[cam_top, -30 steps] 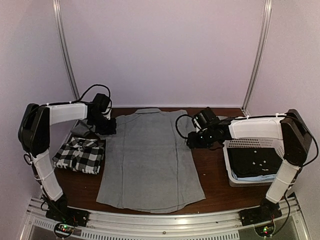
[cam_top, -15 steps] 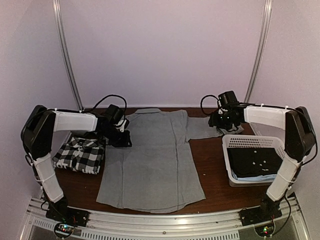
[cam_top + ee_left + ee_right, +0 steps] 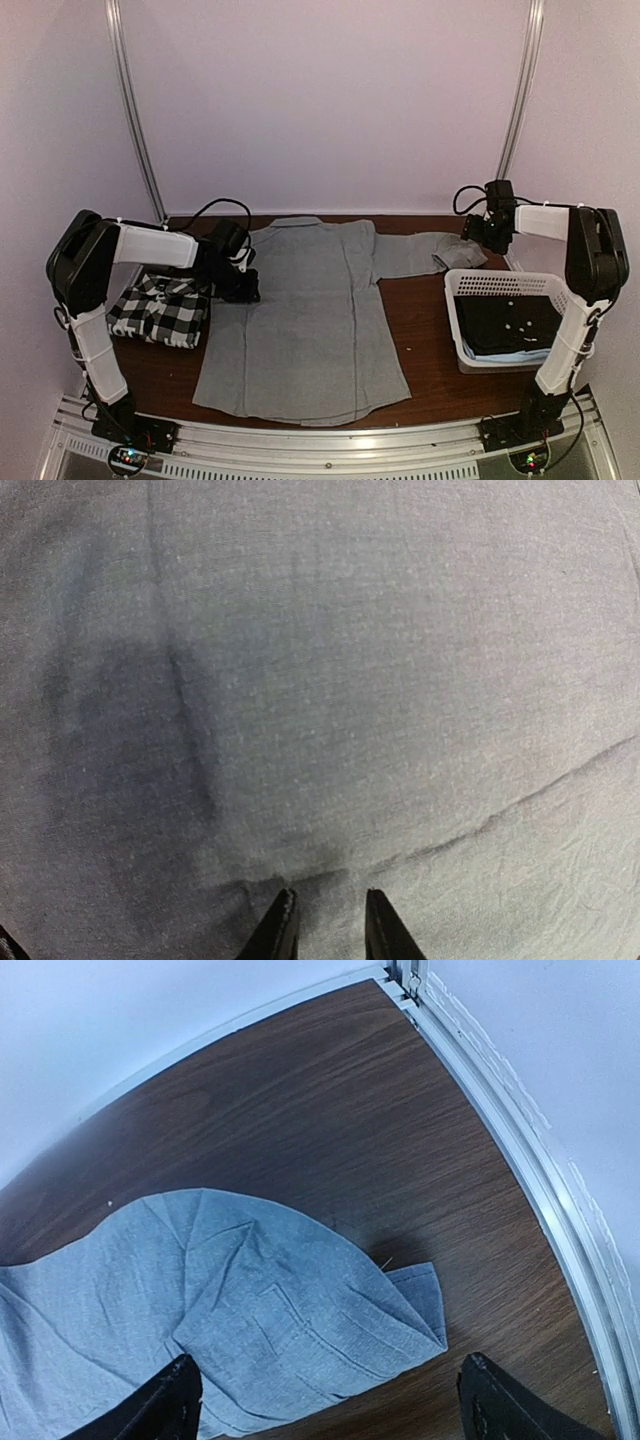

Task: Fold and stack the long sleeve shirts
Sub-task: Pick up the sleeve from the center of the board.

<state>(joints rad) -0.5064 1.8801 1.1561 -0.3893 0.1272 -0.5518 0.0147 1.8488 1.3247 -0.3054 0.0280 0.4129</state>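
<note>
The grey shirt (image 3: 305, 320) lies flat and unfolded in the middle of the table, collar at the far side. Its right sleeve (image 3: 420, 253) stretches out to the right. My right gripper (image 3: 488, 232) is open just above the sleeve's crumpled cuff (image 3: 300, 1310), fingers wide apart either side of it (image 3: 328, 1362). My left gripper (image 3: 236, 278) is at the shirt's left edge; in the left wrist view its jaws (image 3: 330, 898) stand narrowly apart, just over the grey cloth (image 3: 330, 680). The checked shirt (image 3: 160, 308) lies folded at the left.
A white basket (image 3: 505, 285) with dark clothes stands at the right, just in front of the right gripper. The back wall and a metal corner rail (image 3: 500, 1090) are close behind the cuff. Bare brown table (image 3: 425, 330) shows between shirt and basket.
My right gripper drew the right sleeve out to the far right and now stands open over the cuff. My left gripper moved from beside the shirt onto its left edge.
</note>
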